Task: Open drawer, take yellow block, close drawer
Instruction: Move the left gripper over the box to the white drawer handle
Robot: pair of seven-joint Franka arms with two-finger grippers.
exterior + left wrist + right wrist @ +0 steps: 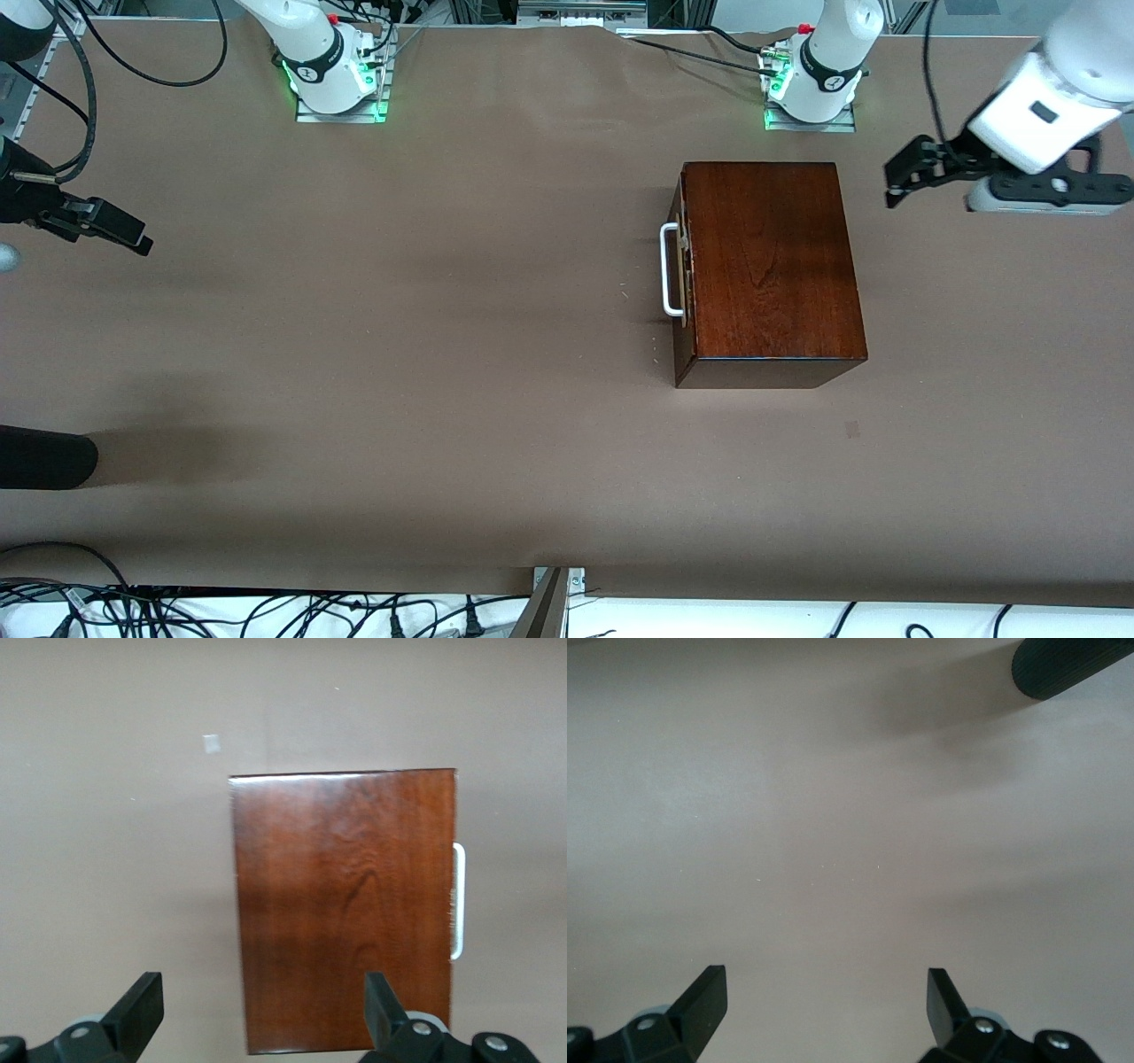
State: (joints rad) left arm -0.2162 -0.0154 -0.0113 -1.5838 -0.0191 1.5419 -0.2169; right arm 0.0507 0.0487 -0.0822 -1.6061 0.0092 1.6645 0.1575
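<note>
Hovering over the bench (443, 354) ends with fingers spread, left gripper (897, 184) and right gripper (133, 237) flank the shut drawer (682, 270).

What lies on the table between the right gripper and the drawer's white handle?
Only bare brown table shows between the right gripper and the handle, seen in the front view.

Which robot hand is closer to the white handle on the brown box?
The left. The left gripper hangs open in the air just off the box at the left arm's end of the table. The right gripper, also open, waits at the right arm's end, much farther from the handle.
</note>
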